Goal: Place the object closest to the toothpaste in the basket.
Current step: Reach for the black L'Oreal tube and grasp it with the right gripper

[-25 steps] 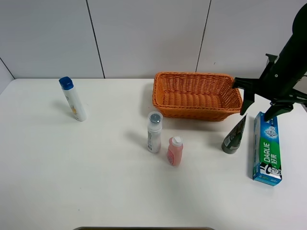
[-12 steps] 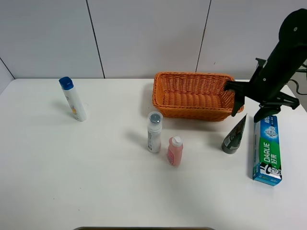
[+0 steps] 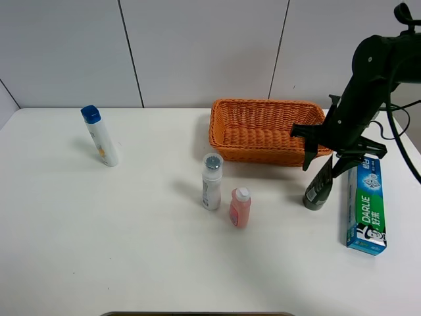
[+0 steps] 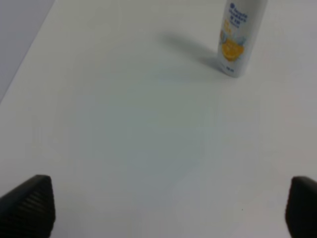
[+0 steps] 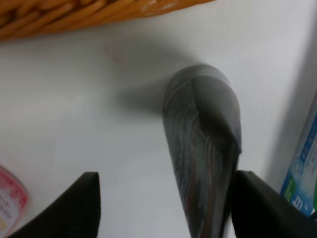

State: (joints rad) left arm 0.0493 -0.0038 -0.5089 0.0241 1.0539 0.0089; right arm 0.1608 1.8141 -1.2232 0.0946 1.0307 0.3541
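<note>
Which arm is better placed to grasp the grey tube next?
Right. The right gripper, open, flanks the tube; the left gripper faces only the white bottle across the table.

Right gripper [image 3: 323, 170] hangs astride the grey tube [image 3: 320, 191].

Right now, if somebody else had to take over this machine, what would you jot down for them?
Left end effector: open, empty, over the table near the blue-capped bottle.
Right end effector: open, straddling the grey tube, not gripping it.
The tube stands beside the toothpaste box, in front of the basket, which looks empty.
Done: the approach. Left: close on the tube, lift it, put it in the basket.
</note>
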